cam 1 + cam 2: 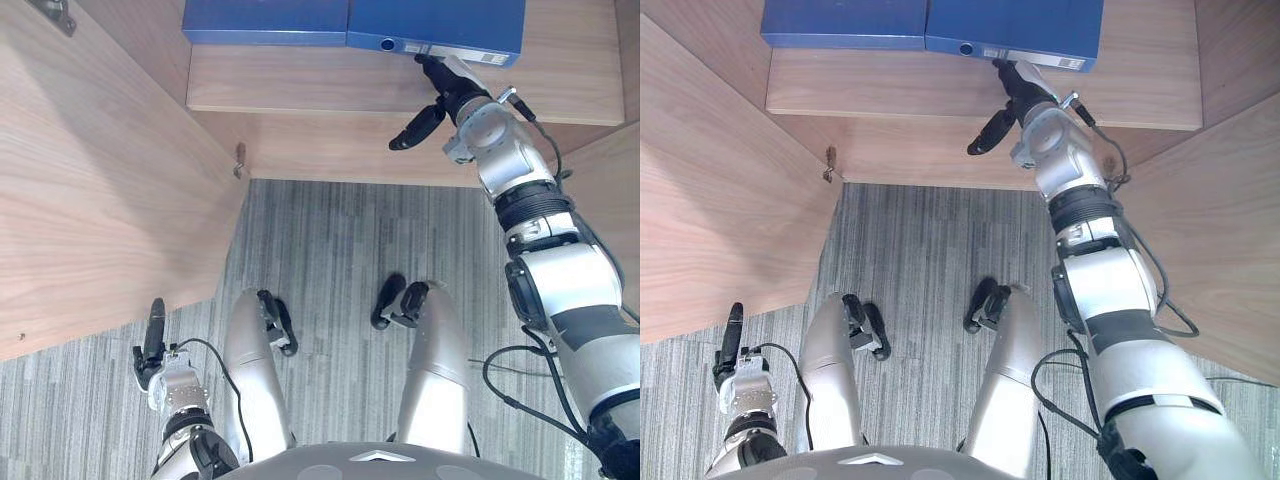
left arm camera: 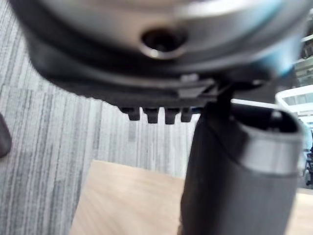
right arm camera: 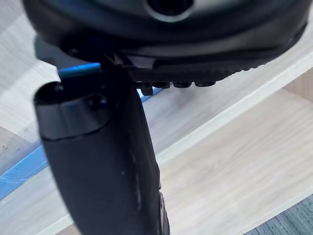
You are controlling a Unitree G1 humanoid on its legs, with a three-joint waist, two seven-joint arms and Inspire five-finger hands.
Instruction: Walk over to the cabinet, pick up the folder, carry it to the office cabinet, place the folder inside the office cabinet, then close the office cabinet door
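Fingers of right robot hand [image 1: 456,96] lie straight against blue folder [image 1: 440,20] on shelf [image 1: 300,88], thumb apart; left robot hand [image 1: 154,345] hangs straight-fingered.

Silver-grey arms [image 1: 560,290], black bands; dark right hand [image 1: 450,88], left hand [image 1: 153,350].

right hand [image 1: 453,88] extended forward, fingers straight, thumb out | left hand [image 1: 152,350] low, fingers straight
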